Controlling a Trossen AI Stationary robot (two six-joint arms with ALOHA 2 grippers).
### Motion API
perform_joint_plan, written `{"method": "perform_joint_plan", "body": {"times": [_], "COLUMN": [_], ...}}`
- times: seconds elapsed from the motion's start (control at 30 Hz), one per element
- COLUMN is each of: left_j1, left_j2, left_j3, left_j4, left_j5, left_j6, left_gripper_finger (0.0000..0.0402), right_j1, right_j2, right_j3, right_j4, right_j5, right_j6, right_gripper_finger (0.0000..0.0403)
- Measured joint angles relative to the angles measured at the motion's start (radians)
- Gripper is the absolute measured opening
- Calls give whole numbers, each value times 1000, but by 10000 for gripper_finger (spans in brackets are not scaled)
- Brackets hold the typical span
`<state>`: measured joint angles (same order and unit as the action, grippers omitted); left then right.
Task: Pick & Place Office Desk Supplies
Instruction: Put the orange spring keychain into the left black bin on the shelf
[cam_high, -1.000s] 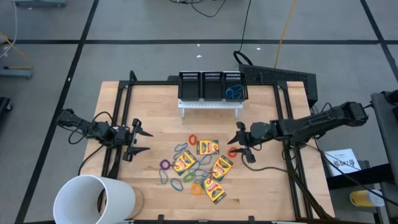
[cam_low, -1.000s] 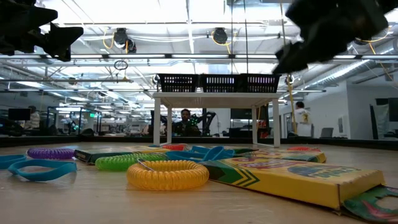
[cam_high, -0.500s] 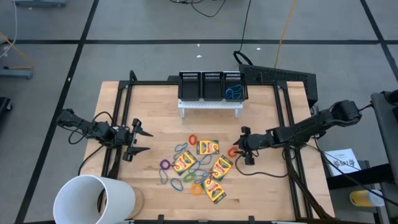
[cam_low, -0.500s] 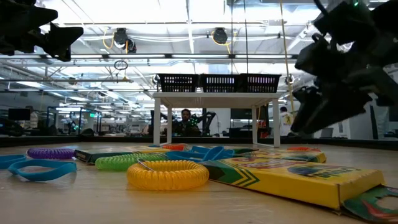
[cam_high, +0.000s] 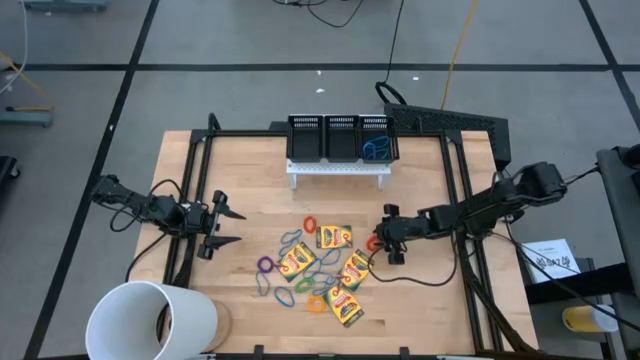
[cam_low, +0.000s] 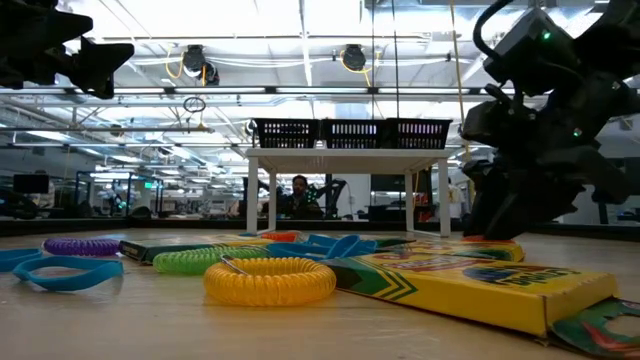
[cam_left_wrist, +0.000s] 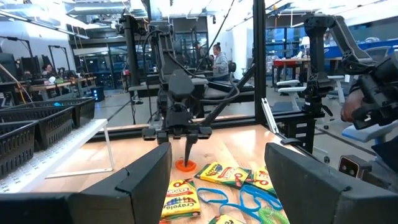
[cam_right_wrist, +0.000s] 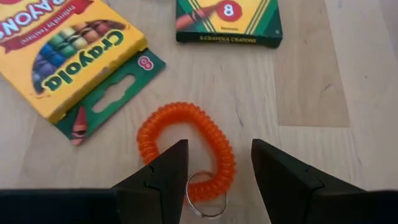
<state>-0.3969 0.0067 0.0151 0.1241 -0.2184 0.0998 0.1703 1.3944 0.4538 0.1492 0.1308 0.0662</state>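
Observation:
Several yellow-and-green crayon boxes (cam_high: 334, 236) (cam_high: 297, 261) (cam_high: 356, 268) lie flat mid-table among coiled bands in red (cam_high: 311, 224), blue (cam_high: 290, 238) and purple (cam_high: 265, 265). An orange coil band (cam_high: 374, 243) (cam_right_wrist: 186, 146) with a small metal ring lies at the pile's right edge. My right gripper (cam_high: 388, 243) (cam_right_wrist: 214, 180) is open and low over it, fingers pointing down on either side of its ring end. My left gripper (cam_high: 226, 226) (cam_left_wrist: 217, 186) is open and hovers left of the pile. My right gripper comes at the orange coil band from above, its open fingers (cam_right_wrist: 166, 177) standing either side of the ring end (cam_right_wrist: 202, 199). The band lies flat on the table. Whether the fingers touch it I cannot tell.
Three black mesh bins (cam_high: 340, 138) sit on a white rack at the table's far edge; the right one holds blue bands (cam_high: 376, 150). A large white cup (cam_high: 150, 320) stands at the near left corner. Black frame rails (cam_high: 190, 200) run along both sides.
My right gripper has come down from high above the table to just over the orange band and has shifted slightly away from the pile. The boxes, the bands and my left arm have stayed where they were.

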Motion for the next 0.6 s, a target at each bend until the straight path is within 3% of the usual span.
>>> {"method": "perform_joint_plan", "body": {"times": [0.27,0.6], "left_j1": [0,0], "left_j2": [0,0], "left_j3": [0,0], "left_j4": [0,0], "left_j5": [0,0], "left_j6": [0,0], "left_gripper_finger": [269,269], "right_j1": [0,0], "right_j2": [20,21], "right_j3": [2,1], "right_j4": [-16,-24], "right_j5": [-1,-4], "right_j6": [-2,-42], "right_gripper_finger": [132,25]}}
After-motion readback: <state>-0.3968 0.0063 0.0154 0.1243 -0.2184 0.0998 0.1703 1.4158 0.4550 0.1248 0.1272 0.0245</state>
